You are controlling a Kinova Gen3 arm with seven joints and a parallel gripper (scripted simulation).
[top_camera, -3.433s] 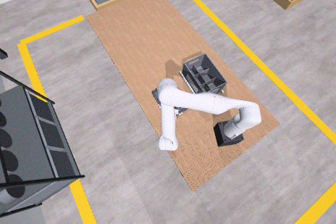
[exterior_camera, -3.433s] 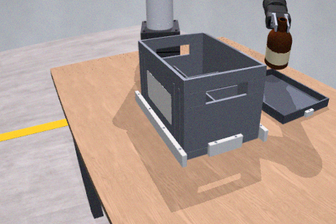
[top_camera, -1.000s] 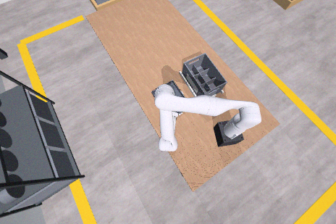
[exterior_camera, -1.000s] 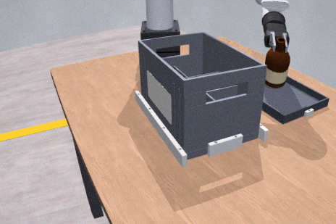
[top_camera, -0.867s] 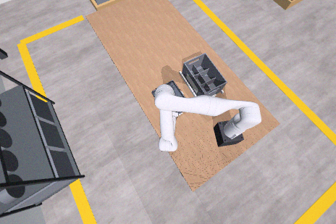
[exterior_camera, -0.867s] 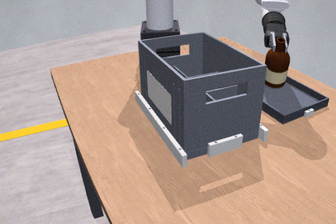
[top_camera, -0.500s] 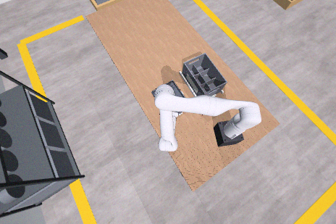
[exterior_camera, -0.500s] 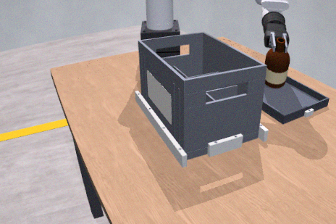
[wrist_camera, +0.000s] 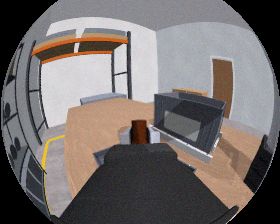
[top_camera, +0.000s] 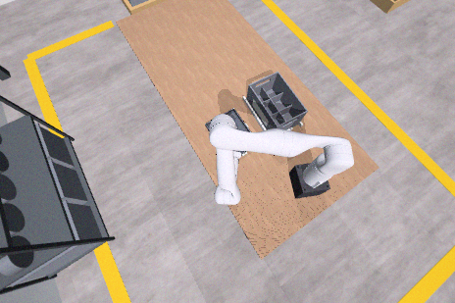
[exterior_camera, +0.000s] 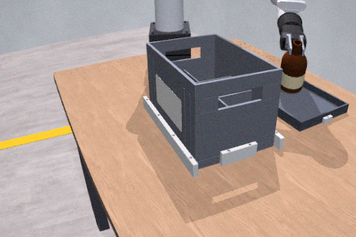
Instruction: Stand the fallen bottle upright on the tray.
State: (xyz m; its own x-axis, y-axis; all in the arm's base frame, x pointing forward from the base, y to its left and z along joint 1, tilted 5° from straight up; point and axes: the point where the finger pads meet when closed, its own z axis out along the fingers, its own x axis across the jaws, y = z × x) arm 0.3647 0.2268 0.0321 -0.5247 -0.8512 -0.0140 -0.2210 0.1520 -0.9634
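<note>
Where the top view's arm hides it, exterior view shows bottle [exterior_camera: 293, 70] upright, neck clamped in jaws.

No writing, number, brand or sign can be read in any view. The bottle [exterior_camera: 293, 70] carries a plain cream band with no print on it, and the pale panel on the crate [exterior_camera: 215, 105] is blank too.
</note>
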